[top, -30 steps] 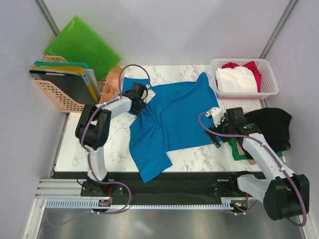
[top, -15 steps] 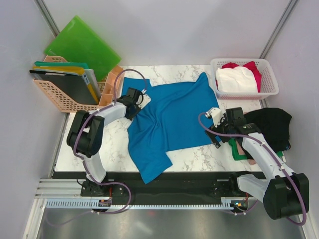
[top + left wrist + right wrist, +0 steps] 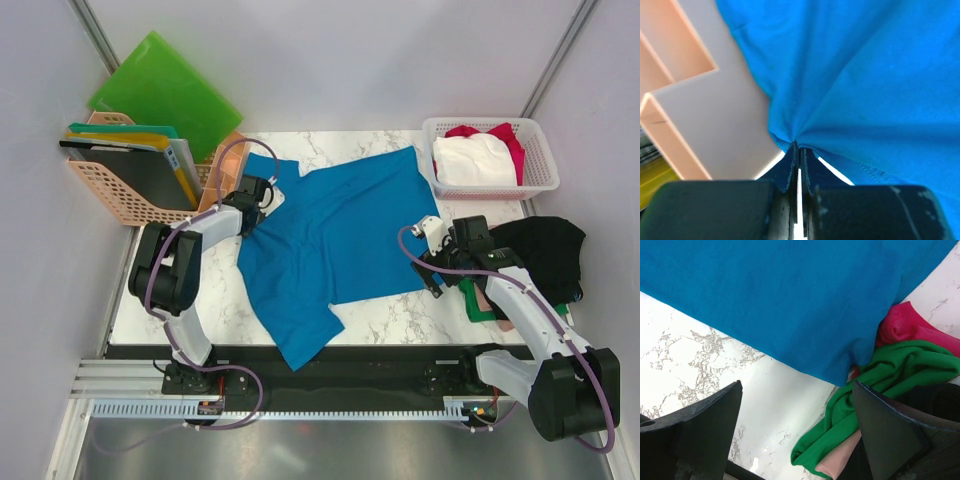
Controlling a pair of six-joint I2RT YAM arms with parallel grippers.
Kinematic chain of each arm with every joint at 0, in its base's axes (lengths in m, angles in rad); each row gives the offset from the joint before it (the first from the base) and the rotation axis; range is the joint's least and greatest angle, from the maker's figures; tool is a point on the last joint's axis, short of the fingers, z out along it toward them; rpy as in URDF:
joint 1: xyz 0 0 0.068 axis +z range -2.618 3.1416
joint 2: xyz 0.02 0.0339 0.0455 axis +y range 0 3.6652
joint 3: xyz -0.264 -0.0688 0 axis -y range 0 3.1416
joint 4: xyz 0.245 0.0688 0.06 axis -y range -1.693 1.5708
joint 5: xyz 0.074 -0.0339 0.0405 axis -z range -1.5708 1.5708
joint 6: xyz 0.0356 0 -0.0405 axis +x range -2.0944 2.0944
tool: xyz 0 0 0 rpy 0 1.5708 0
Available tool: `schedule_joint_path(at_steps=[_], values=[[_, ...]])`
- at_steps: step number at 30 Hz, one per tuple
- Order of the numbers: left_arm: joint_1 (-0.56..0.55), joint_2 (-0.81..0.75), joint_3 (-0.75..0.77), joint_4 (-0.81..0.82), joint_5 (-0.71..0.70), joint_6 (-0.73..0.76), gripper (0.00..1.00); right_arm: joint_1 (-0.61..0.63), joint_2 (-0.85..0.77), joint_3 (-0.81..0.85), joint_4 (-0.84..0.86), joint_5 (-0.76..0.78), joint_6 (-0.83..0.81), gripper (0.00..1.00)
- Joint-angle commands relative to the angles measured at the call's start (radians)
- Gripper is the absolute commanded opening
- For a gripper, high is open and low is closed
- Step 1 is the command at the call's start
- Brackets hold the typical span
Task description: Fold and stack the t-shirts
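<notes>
On the table [image 3: 400, 312], blue shirt [image 3: 335, 235] lies spread: light, limp, prone to wrinkle when dragged. Left gripper [image 3: 799, 159] is clamped on a gather at its far left edge; right gripper [image 3: 795, 432] hangs wide open, empty, above the near right hem, probably the best second hold.

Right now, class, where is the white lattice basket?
In the top view, the basket sits at the far right corner of the table, just right of the blue t-shirt.
</notes>
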Motion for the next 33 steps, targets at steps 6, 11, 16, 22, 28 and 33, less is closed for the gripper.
schedule_joint_path(at_steps=[6,11,16,22,28,33], values=[[0.034,0.008,-0.022,0.073,-0.119,0.053,0.22,0.001,-0.015,-0.006,0.017,-0.021,-0.015,0.98],[0.035,0.024,-0.033,0.086,-0.156,0.067,0.66,0.001,-0.018,-0.006,0.019,-0.02,-0.014,0.98],[0.037,-0.042,-0.051,0.058,-0.149,0.064,0.69,0.001,-0.026,-0.009,0.022,-0.013,-0.012,0.98],[0.043,-0.208,-0.116,-0.012,-0.147,0.079,0.71,0.001,-0.016,-0.008,0.023,-0.02,-0.012,0.98],[0.045,-0.38,-0.186,-0.109,-0.141,0.064,0.75,0.001,-0.012,-0.006,0.028,-0.024,-0.011,0.98],[0.025,-0.61,-0.208,-0.386,0.142,0.047,0.78,0.001,-0.009,-0.009,0.036,-0.024,-0.009,0.98]])
